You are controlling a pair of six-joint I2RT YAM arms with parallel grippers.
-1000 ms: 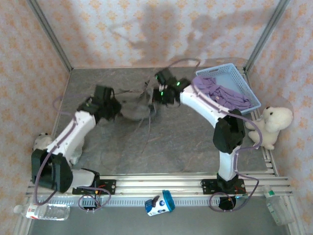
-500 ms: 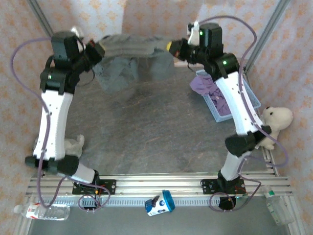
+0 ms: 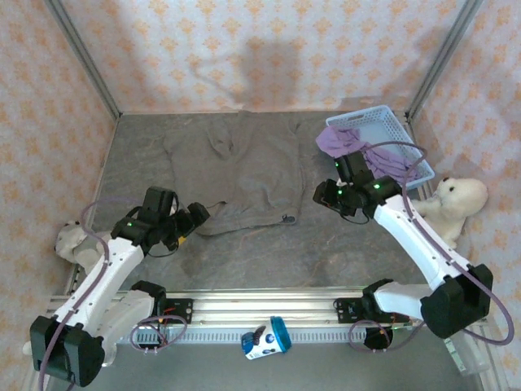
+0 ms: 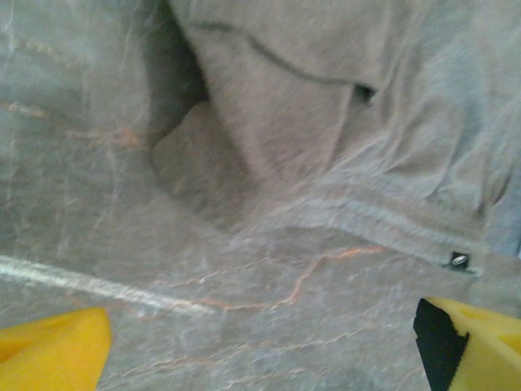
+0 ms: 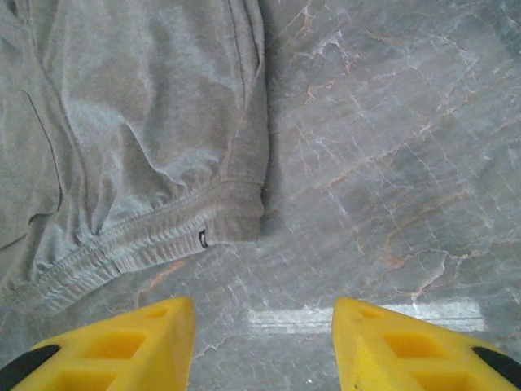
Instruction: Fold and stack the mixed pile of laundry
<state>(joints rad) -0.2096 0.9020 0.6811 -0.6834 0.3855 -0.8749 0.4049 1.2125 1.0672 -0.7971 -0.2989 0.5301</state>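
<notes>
Yellow-padded left gripper (image 3: 195, 218) at near left, jaws wide, empty. Grey-olive garment (image 3: 244, 171) lies spread flat mid-table. Right gripper (image 3: 323, 195) just right of its near-right corner, jaws parted, empty. Lavender T-shirt (image 3: 362, 148) heaped in blue basket (image 3: 378, 124), far right.

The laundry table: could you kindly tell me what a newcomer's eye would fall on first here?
The grey-olive garment lies spread out flat across the middle of the table. At the far right corner, a lavender T-shirt spills over the rim of the light blue basket. The left claw and the right claw, both yellow-fingered, hover open by the garment's near hem, holding nothing.
</notes>
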